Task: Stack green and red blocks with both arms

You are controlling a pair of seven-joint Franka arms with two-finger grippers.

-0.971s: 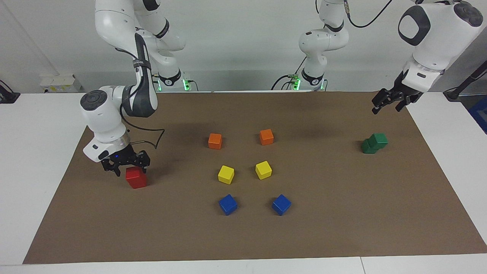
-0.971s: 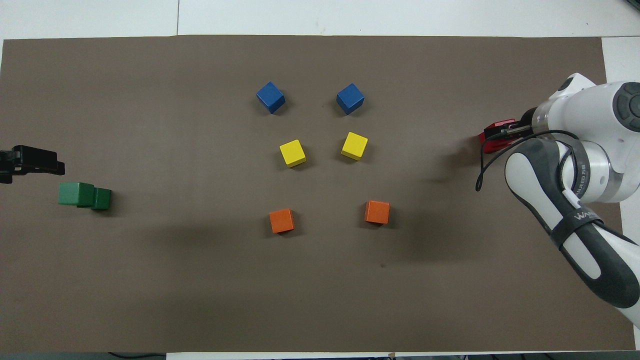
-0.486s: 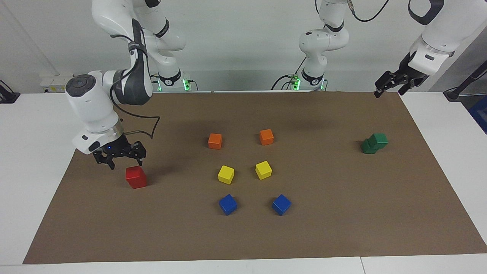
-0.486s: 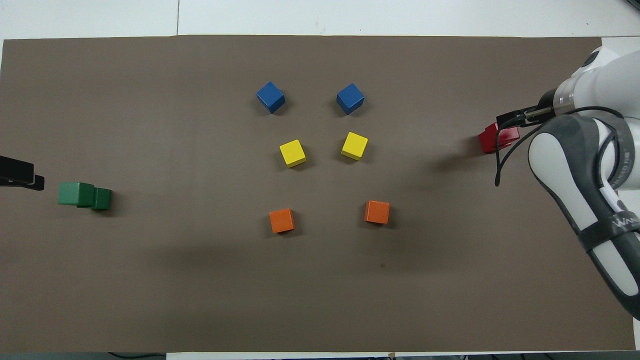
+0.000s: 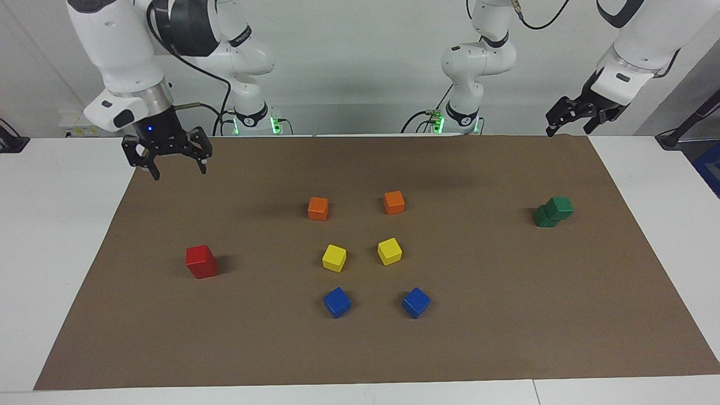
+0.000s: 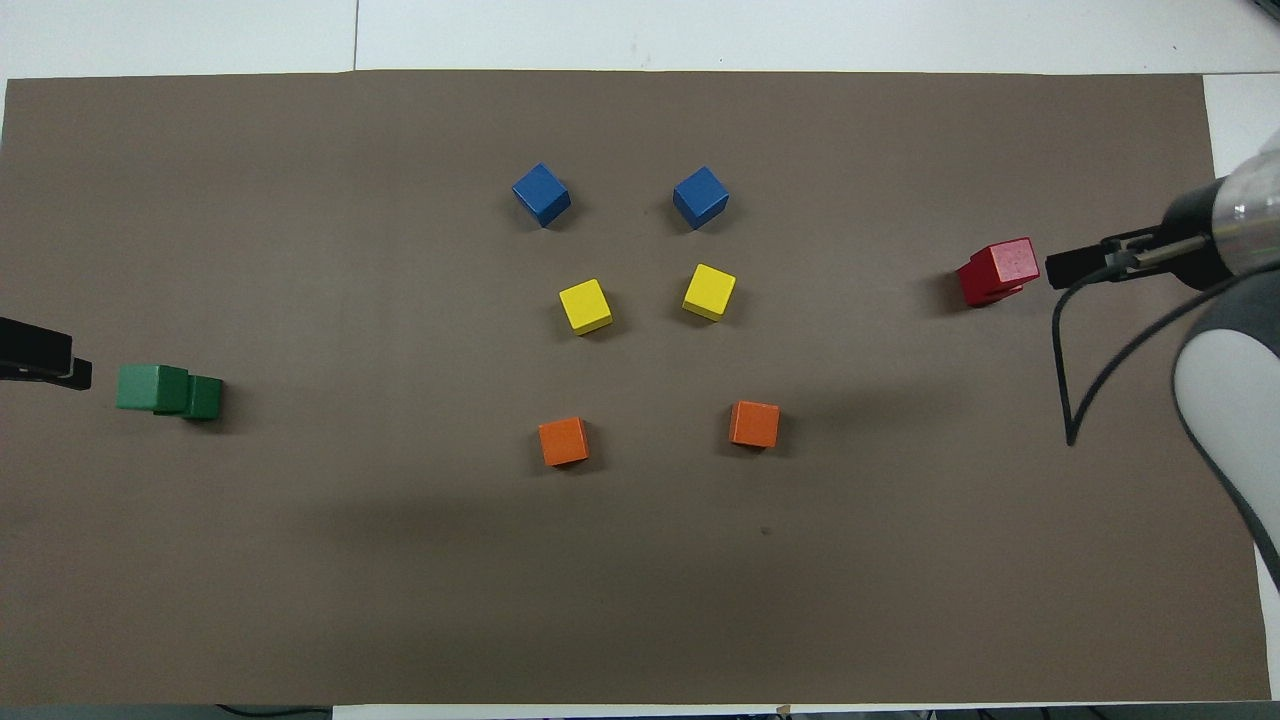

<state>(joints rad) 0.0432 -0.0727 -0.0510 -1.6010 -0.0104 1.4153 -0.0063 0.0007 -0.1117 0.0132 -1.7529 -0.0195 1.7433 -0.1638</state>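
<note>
Two stacks are seen on the brown mat [image 5: 506,337] that covers the white bench [image 5: 45,253]. Toward the right arm's end, the red blocks [image 5: 201,261] are stacked one on the other; in the facing view they read almost as a single cube, while the overhead view shows the upper red block [image 6: 1010,263] shifted slightly off the lower one. Toward the left arm's end, the green blocks [image 5: 554,211] are stacked with a clear offset, the upper green block [image 6: 150,387] overhanging the lower one. Between the two stacks, six other cubes are laid in pairs: the orange cubes [image 5: 318,208] nearest the robots, the yellow cubes [image 5: 334,258] next, and the blue cubes [image 5: 337,302] farthest. The right gripper [image 5: 175,166] is held in the air over the mat's edge near the robots, its jaws spread apart and holding nothing, well apart from the red stack. The left gripper [image 5: 568,126] is raised over the mat's corner nearest the left arm's base, its jaws also apart and holding nothing. Both arms' bases and upper links are shown only in the facing view; in the overhead view only a black tip of the left gripper [image 6: 40,358] is seen at the picture's edge beside the green stack, and the right gripper [image 6: 1085,268] appears just beside the red stack.
</note>
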